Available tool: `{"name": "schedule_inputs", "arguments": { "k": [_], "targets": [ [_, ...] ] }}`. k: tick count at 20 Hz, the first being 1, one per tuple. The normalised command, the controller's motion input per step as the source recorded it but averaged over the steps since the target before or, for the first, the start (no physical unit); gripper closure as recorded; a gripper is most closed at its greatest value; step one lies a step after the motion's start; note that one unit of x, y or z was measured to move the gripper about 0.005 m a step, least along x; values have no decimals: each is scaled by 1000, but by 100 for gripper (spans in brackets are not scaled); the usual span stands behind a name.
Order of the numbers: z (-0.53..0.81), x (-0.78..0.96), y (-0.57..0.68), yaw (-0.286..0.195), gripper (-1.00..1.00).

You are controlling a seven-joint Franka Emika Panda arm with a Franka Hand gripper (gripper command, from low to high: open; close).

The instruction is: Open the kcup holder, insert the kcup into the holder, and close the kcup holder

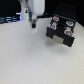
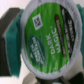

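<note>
I hold the gripper [image 1: 33, 23] above the white table [image 1: 30, 60], its fingers pinching the pod [image 2: 49, 42]. The holder [image 1: 61, 31] sits open toward the exterior view's right. I judge the next step: align the pod over a free slot, then lower squarely. Lid reads "DARK MAGIC".

The setting reads as a lab or robot test bench rather than a home kitchen. A bare white tabletop [image 1: 30, 60] fills most of the exterior view, with a dark backdrop behind it. Only a black kcup holder [image 1: 61, 31] stands on it, beneath a white robot arm [image 1: 34, 9].
</note>
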Motion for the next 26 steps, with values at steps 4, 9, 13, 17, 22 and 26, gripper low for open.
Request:
{"name": "schedule_inputs", "arguments": {
  "k": [4, 9, 13, 17, 22, 26],
  "targets": [
    [462, 129, 698, 3, 100],
    [341, 70, 670, 5, 100],
    [394, 166, 698, 3, 100],
    [316, 244, 709, 7, 100],
    [212, 203, 699, 7, 100],
    [111, 128, 673, 20, 100]
  ]
}}
